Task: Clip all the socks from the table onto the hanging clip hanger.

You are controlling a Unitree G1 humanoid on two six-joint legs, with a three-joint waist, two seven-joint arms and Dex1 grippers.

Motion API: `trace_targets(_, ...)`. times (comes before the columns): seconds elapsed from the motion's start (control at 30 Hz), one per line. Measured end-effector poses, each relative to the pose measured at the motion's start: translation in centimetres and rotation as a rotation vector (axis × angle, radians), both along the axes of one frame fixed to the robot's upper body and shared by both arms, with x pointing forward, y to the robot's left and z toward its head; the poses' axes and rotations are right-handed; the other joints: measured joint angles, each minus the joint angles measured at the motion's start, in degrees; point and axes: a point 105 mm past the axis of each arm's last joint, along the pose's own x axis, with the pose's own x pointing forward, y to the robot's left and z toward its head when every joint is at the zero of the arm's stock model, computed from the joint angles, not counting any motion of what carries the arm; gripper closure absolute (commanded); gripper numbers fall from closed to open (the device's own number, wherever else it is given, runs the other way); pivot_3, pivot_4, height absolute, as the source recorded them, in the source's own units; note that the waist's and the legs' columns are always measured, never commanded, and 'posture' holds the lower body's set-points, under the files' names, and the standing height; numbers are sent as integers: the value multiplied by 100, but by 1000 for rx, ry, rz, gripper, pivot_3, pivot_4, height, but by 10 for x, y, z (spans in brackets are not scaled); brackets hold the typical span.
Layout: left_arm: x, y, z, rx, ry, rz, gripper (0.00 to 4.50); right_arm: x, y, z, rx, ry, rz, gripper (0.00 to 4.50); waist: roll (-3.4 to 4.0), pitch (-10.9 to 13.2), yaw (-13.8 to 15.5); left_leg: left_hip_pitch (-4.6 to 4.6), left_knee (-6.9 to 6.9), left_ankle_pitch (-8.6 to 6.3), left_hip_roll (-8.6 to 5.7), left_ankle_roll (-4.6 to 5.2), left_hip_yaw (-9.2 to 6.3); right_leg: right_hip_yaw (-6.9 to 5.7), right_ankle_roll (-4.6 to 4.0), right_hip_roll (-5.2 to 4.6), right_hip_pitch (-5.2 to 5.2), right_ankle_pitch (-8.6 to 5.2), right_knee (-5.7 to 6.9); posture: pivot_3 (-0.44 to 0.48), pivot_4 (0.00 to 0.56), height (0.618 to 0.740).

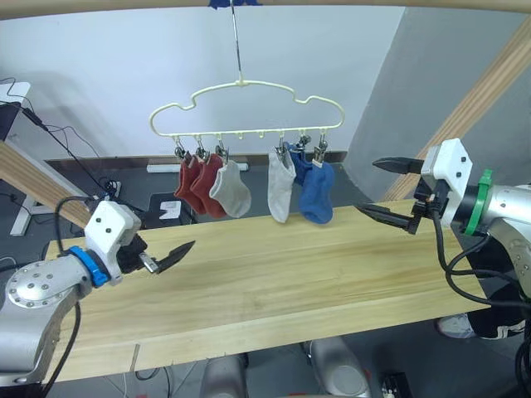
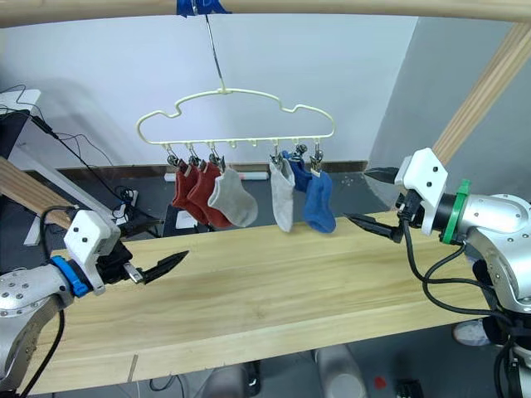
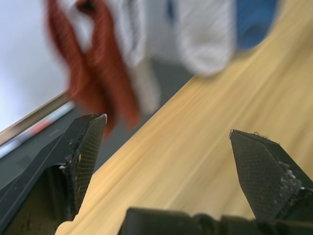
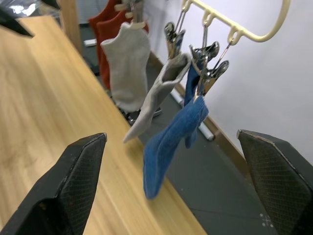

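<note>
All six socks (image 1: 249, 184) are clipped to the hanger (image 1: 246, 108) at upper centre, the desk (image 1: 274, 274) is bare, both claws, left (image 1: 170, 257) and right (image 1: 390, 191), are held spread, so nothing more is judged needed.

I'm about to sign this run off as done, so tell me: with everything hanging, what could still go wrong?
All six socks hang from the clip hanger, bunched close together, so a loosely clipped one could slip onto the table. The right gripper, jaws open, is near the blue socks; a careless withdrawal might snag them. The hanger hangs from one hook, so a bump could set it swinging.
</note>
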Motion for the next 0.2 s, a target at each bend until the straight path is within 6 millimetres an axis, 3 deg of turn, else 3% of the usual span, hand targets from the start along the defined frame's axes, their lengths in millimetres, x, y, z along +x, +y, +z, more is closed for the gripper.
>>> trace_targets(0.07, 5, 11, 8, -2, -23, 34, 34, 1, -2, -1, -8, -3, -2, 8, 3, -42, 23, 0, -1, 0, 0, 0, 1, 0, -3, 0, -1, 1, 0, -126, 166, 740)
trace_targets(0.2, 10, 11, 17, -9, -47, 35, 34, 1, -2, 2, -10, -15, 11, 8, 2, -84, 62, 0, 0, 0, 0, -1, 6, 2, -27, -2, 0, 16, -1, -124, 159, 740)
